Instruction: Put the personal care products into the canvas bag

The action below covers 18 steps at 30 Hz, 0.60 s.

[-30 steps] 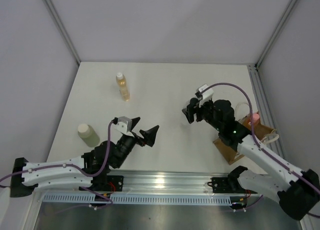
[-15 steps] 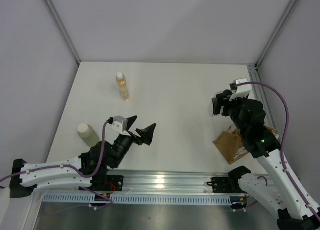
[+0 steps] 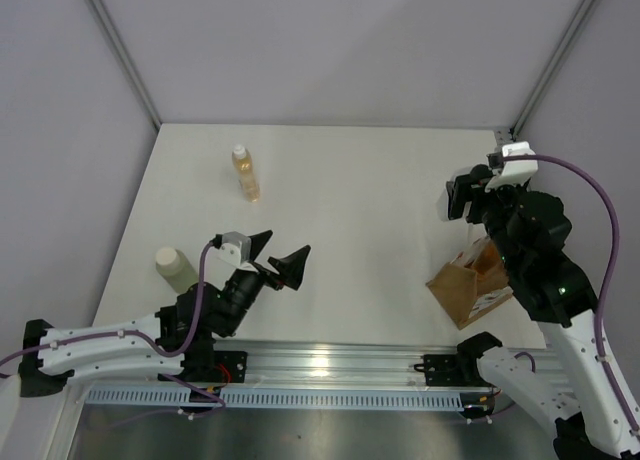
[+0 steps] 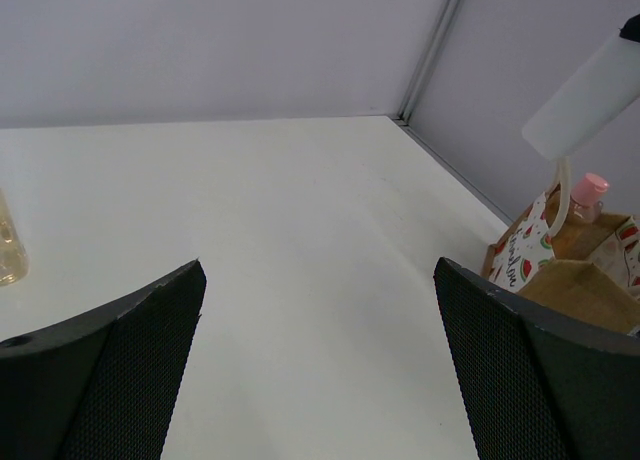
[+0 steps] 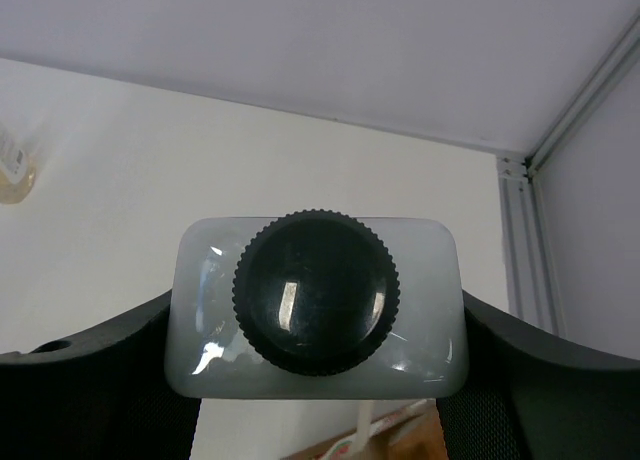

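Note:
My right gripper (image 3: 460,197) is shut on the clear squarish bottle (image 5: 315,292) with a black cap, and holds it in the air just beyond the canvas bag (image 3: 455,288). In the right wrist view the bag's rim (image 5: 410,438) and a cream handle show right under the bottle. The orange bottle's pink cap (image 4: 588,190) sticks out of the bag (image 4: 575,280). A slim amber bottle (image 3: 245,173) stands at the far left of the table. The squat pale-green cylinder (image 3: 175,267) stands at the left edge. My left gripper (image 3: 276,259) hangs open and holds nothing, to the right of the cylinder.
A metal rail (image 3: 525,195) runs along the table's right edge beside the bag. White walls close the table in on three sides. The arm bases sit on the aluminium bar (image 3: 330,365) at the near edge.
My right arm has carried the clear bottle rightward from the table's middle to the bag. The left arm has barely shifted, its jaws still wide.

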Tool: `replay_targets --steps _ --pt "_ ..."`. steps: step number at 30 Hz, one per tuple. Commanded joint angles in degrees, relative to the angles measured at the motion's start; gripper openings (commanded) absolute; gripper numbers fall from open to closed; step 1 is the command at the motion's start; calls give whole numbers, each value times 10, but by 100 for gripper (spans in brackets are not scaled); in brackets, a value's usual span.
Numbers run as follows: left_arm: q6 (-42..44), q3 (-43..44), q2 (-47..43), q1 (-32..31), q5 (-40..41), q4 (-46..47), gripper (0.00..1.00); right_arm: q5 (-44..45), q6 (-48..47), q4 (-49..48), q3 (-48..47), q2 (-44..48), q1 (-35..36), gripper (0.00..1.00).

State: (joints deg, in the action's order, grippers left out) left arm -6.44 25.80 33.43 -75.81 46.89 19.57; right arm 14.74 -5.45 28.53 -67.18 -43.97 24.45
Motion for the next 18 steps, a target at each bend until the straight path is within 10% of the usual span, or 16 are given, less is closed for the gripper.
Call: replay_targets --steps 1,18 --pt "5 2 -5 2 10 23 99 53 -41 -37 -34 41 -3 0" --pt "3 0 -18 2 12 21 99 210 29 27 53 142 -4 0"
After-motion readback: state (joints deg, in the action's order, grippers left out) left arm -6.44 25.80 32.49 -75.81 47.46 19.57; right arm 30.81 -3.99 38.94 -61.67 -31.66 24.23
